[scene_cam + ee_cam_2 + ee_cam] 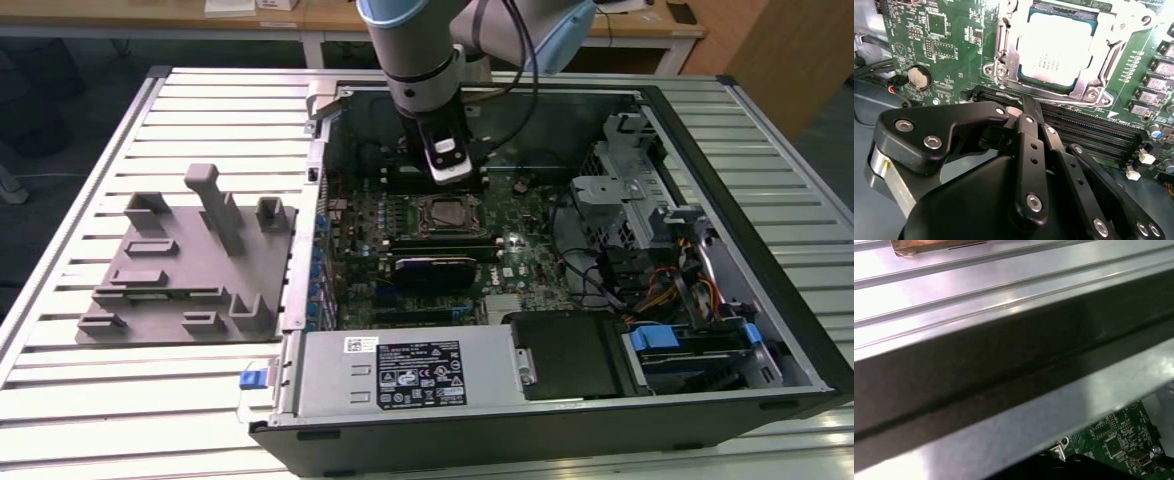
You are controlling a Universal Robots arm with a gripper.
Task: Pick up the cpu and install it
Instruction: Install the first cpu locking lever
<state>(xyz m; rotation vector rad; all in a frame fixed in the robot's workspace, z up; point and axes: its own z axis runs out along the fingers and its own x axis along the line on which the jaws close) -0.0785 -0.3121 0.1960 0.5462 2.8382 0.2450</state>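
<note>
The chip sits in its slot on the green board, and the claw hangs just above it.

In the second wrist view the cpu [1056, 50] lies flat inside the metal frame [1004, 60], silver side up. The gripper [1021, 107] has its fingers [1029, 130] pressed together, and they hold nothing. In the exterior view the arm [414, 60] reaches down into the open computer case [747, 330], and a grey tray [174, 270] sits on the table [80, 400] beside it.

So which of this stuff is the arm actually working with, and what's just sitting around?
In the job:
- cpu, lying in its socket frame on the motherboard
- tool, just above them, holding nothing

Just there:
- grey fixture tray outside the case
- power supply
- drive cage
- coin battery
</note>
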